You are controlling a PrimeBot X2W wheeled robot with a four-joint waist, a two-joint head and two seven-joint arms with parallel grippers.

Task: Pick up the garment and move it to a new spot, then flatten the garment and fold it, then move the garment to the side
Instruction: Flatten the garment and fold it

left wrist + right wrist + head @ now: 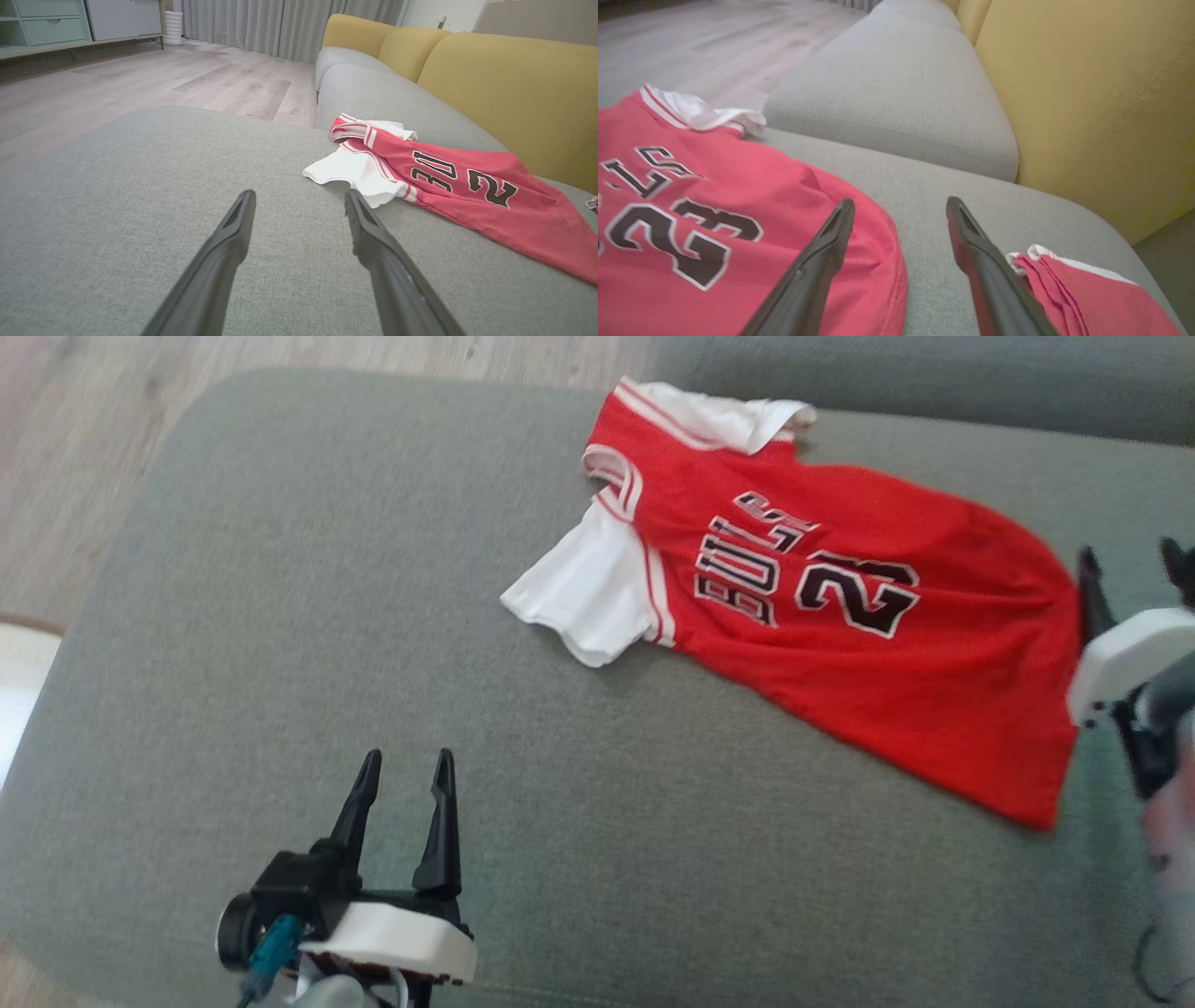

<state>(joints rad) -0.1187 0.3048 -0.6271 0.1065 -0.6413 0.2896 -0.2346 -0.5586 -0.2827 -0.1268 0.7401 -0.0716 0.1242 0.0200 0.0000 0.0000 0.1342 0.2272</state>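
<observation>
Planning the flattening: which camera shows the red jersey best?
Head view: the red jersey lies fully in frame on the grey cushion, sleeves to hem. The left wrist view sees it at a low slant, hem cut off; the right wrist view crops its left part.

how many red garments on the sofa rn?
2. The Bulls jersey lies spread on the grey seat cushion. A second red piece with white trim lies apart from it, beside the right gripper, cut off by the frame edge. More may be out of frame.
</observation>
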